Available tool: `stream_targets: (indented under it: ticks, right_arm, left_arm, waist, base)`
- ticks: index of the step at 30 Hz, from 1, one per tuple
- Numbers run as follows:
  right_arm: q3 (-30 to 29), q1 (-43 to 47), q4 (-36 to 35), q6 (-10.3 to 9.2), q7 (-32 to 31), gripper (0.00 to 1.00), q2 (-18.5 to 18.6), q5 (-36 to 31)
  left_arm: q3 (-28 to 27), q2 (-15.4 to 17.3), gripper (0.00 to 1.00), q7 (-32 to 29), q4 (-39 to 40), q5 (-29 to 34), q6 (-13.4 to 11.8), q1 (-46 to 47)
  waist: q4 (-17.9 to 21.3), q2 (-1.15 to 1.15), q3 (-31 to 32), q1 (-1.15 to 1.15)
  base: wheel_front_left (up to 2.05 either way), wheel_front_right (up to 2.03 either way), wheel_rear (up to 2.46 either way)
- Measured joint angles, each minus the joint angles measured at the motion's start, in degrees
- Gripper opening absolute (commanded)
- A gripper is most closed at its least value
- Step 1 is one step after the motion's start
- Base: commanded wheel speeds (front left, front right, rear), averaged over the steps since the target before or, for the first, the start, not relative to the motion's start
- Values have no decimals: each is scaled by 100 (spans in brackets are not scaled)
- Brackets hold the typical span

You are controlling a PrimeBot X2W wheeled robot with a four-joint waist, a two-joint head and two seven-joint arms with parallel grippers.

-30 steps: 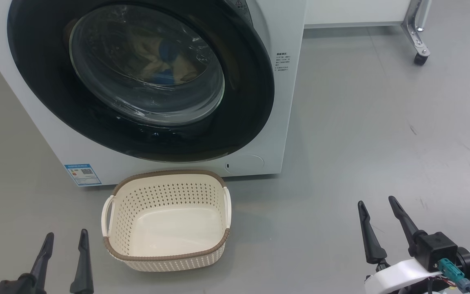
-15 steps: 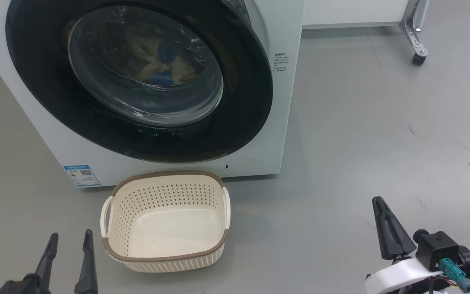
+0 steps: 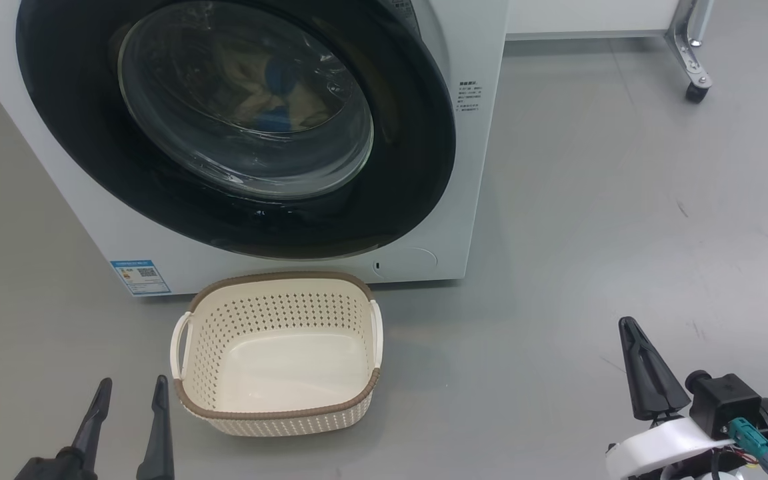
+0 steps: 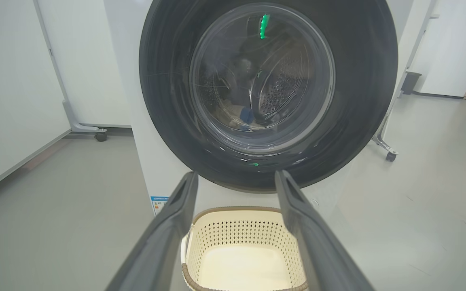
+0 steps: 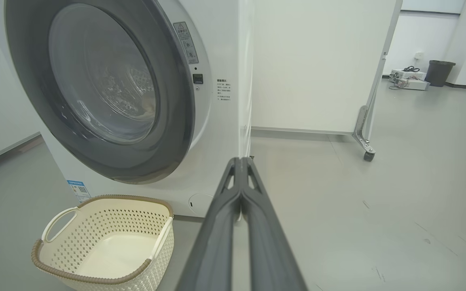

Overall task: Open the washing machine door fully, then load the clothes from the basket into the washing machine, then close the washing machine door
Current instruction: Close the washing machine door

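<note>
A smooth grey floor, lightly scuffed, spreads under a white partition, which stands on a metal leg with a black caster. Beyond the partition's far edge, a dark bin and pale boxes with cables sit on the floor near a white wall. The light is even and soft.

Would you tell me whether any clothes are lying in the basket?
No, the basket has a bare cream floor in the head view.
</note>
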State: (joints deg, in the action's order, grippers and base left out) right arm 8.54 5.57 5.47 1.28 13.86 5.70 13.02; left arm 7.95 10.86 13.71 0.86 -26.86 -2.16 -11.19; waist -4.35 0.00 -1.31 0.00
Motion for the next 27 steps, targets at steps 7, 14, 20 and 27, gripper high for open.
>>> stream_targets:
  ticks: [7, 14, 20, 27]
  right_arm:
    - [-40, -44, -51, 19, -81, 0, 169, -1]
    - [-51, -565, -104, 121, -237, 0, 345, -16]
    - [58, -1377, -16, 278, -434, 0, 498, -92]
    - [242, -2171, 166, 396, -708, 0, 637, -233]
  left_arm:
    - [144, -5, 100, 3, 70, 114, 22, 52]
    - [346, -123, 100, 5, 154, 126, 102, 297]
    - [502, -266, 100, 7, 158, 199, 154, 659]
    - [556, -405, 100, 52, 154, 292, 199, 930]
  waist:
    - [-176, 0, -140, 0]
    - [-366, 0, -425, 0]
    - [-650, 0, -726, 0]
    - [-990, 0, -1026, 0]
  base:
    - [0, 0, 0]
    - [0, 0, 0]
    - [0, 0, 0]
    - [0, 0, 0]
